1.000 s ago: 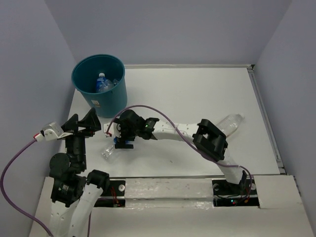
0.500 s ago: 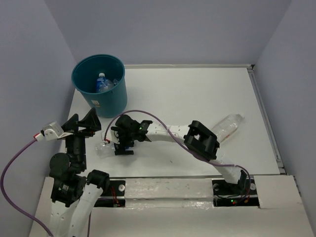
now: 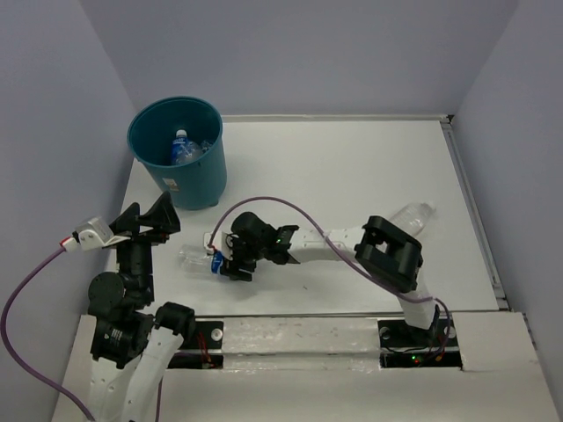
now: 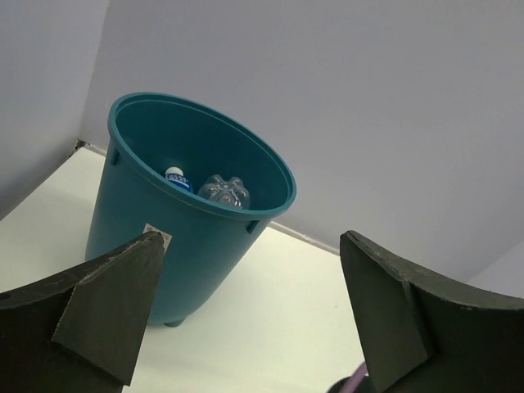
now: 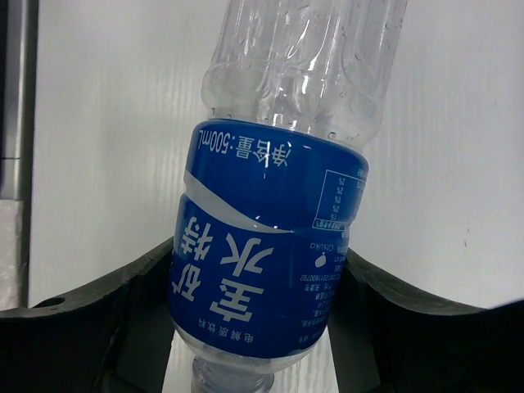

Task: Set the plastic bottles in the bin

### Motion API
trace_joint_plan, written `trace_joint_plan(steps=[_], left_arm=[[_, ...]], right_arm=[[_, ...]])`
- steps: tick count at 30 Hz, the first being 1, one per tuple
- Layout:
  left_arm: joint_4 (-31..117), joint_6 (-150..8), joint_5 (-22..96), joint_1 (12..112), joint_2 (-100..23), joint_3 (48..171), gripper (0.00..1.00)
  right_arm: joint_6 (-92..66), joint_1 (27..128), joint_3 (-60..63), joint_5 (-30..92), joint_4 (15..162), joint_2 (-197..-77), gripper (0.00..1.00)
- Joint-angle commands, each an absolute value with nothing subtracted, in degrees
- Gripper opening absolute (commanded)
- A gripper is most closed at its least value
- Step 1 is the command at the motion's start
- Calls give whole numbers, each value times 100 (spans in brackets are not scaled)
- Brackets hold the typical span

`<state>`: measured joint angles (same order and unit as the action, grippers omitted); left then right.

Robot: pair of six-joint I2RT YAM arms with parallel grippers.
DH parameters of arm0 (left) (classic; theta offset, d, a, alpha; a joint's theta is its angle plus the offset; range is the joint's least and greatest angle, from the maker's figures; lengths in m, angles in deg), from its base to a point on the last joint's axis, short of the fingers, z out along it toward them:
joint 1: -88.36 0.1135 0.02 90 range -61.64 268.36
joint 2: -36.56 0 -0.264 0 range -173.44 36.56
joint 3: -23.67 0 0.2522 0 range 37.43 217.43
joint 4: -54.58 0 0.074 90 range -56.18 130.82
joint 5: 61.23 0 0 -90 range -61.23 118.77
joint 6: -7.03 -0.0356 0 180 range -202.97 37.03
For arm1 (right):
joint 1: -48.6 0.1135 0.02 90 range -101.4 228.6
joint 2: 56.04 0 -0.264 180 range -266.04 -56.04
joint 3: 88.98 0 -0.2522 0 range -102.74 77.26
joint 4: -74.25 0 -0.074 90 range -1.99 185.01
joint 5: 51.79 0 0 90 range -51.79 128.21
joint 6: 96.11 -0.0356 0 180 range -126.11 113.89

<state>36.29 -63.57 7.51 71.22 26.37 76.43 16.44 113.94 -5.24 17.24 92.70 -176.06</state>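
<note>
A clear plastic bottle (image 3: 197,257) with a blue label lies on the white table (image 3: 352,167) in front of the left arm. My right gripper (image 3: 230,262) is over its labelled end. In the right wrist view both fingers (image 5: 135,291) press the sides of the blue label of this bottle (image 5: 270,237), so the gripper (image 5: 258,327) is shut on it. The teal bin (image 3: 204,171) stands at the far left with two bottles (image 3: 182,148) inside. My left gripper (image 3: 148,224) is open and empty, facing the bin (image 4: 139,246).
Another clear bottle (image 3: 412,220) lies on the right side of the table, partly behind the right arm's elbow. A purple cable (image 3: 290,211) loops over the right arm. Grey walls enclose the table on three sides.
My right gripper has shifted toward the near edge over the bottle and its jaws have closed in onto the label. The bottle shifted a little. The left arm has not moved.
</note>
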Motion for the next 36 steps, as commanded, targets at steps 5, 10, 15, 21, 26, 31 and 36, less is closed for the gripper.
trace_joint_plan(steps=[5,10,15,21,26,31,36], left_arm=[[3696,-6521,-266,7140,2882,7794,99],[3705,-6399,-867,7149,3304,7724,99],[3643,-6258,-763,7149,3226,7725,99],[3739,-6214,-227,7149,3121,7646,99],[3810,-6240,-94,7140,3120,7619,99],[3836,-6240,-6,7096,3120,7628,99],[3845,-6249,-15,7052,3138,7628,99]], right_arm=[[1042,11434,492,2649,8045,-15425,52],[1260,11434,748,3397,8395,-14447,48],[1718,11172,143,4189,8546,-14523,48],[1973,10696,-2146,4067,8397,-15797,48],[2035,10582,-4145,4356,8388,-17185,48],[1965,10468,-5831,4515,7941,-18531,48],[1798,10336,-6793,4034,7554,-19357,47]])
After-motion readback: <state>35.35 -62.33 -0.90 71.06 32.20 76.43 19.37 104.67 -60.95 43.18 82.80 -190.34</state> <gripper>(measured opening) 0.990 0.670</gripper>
